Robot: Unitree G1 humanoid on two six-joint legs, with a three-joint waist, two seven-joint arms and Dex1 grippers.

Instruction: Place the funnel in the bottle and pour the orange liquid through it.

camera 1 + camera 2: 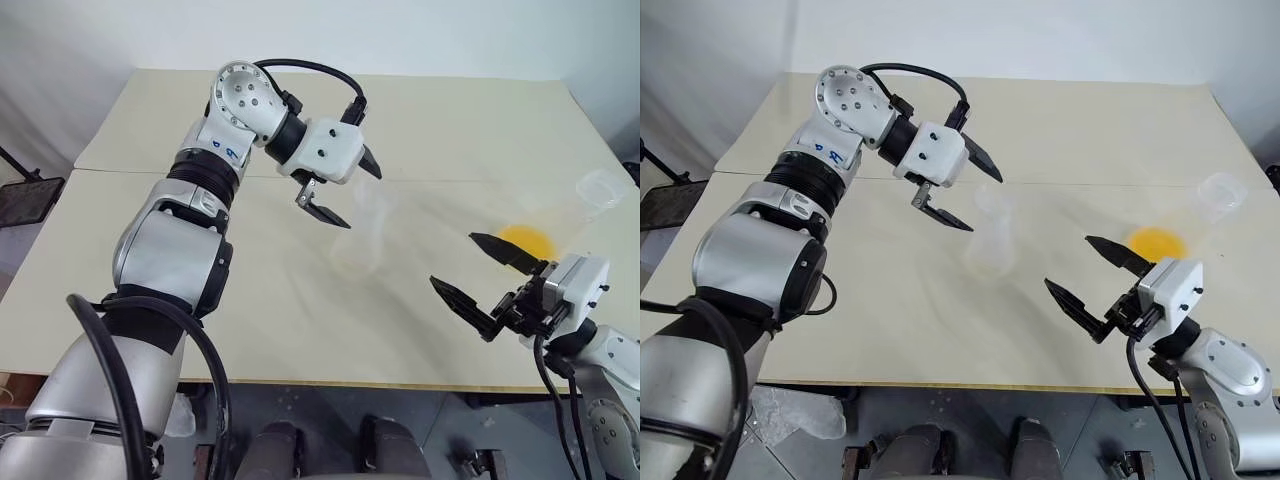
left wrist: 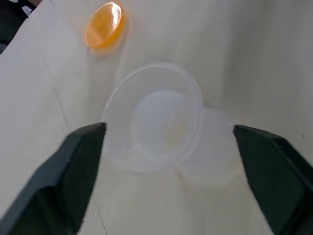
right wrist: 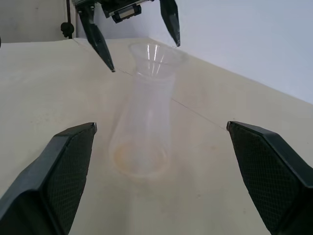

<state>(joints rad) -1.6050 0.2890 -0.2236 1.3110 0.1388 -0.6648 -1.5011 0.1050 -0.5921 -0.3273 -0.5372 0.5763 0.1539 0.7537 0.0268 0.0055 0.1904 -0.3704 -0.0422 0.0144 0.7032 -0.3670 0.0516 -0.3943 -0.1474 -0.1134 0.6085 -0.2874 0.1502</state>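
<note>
A pale beige tabletop (image 1: 280, 340) fills the scene, its boards meeting at a seam across the middle, with a white wall behind.

Nearest, at the right front edge, the right end effector (image 1: 482, 280) hangs low above the tabletop with its two black fingers spread wide and nothing between them. It points toward the middle of the tabletop, probably parked there so it can take the second flask (image 1: 560, 225) for the pour.

Further in, near the centre, the bottle (image 3: 144, 132) stands upright on its wide base, empty but for a faint tint at the bottom. The funnel (image 3: 154, 56) sits in its neck, its wide mouth up and its spout down inside, so the bottle looks ready to receive liquid. The left end effector (image 1: 340, 188) is just above the funnel's mouth, angled down, with its fingers wide apart on either side of the rim and gripping nothing; the funnel seems to rest on its own.

Off to the right stands the second flask, upright with its mouth up. The orange liquid (image 1: 524, 240) pools in its base. By my reading, placing is done and pouring remains.
</note>
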